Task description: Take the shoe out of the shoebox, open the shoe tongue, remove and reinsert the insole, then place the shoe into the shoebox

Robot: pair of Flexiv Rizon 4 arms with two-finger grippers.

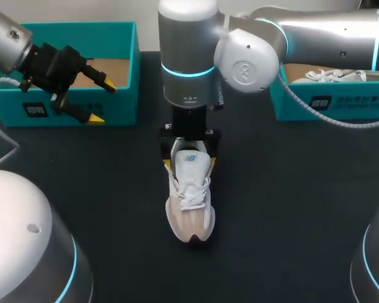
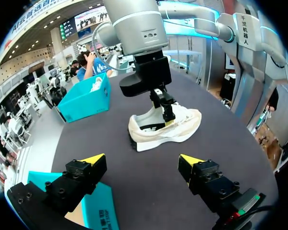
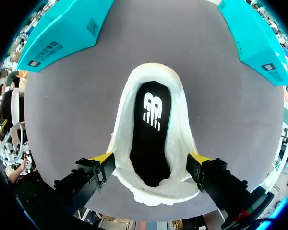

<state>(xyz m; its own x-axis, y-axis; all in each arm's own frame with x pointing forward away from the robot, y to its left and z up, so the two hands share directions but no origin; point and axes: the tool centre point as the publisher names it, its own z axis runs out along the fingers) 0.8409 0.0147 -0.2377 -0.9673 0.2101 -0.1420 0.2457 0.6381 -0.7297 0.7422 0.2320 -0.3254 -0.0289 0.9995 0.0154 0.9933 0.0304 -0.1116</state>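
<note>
A white and beige shoe (image 1: pixel 191 202) lies on the dark table at the centre, toe toward the near edge. My right gripper (image 1: pixel 189 163) hangs straight down over its heel end. In the right wrist view the right gripper (image 3: pixel 151 159) is open, one yellow-tipped finger on each side of the shoe's collar (image 3: pixel 177 143). The black insole (image 3: pixel 151 129) lies inside the shoe. My left gripper (image 1: pixel 103 101) stands open and empty over the front wall of the left teal shoebox (image 1: pixel 123 63). From the left wrist view, the left gripper (image 2: pixel 141 160) faces the shoe (image 2: pixel 182 127) from a distance.
A second teal shoebox (image 1: pixel 341 104) at the back right holds another white shoe (image 1: pixel 331 74). The left shoebox shows a brown cardboard floor (image 1: pixel 107 68). Dark table surface (image 1: pixel 290 208) lies on both sides of the shoe.
</note>
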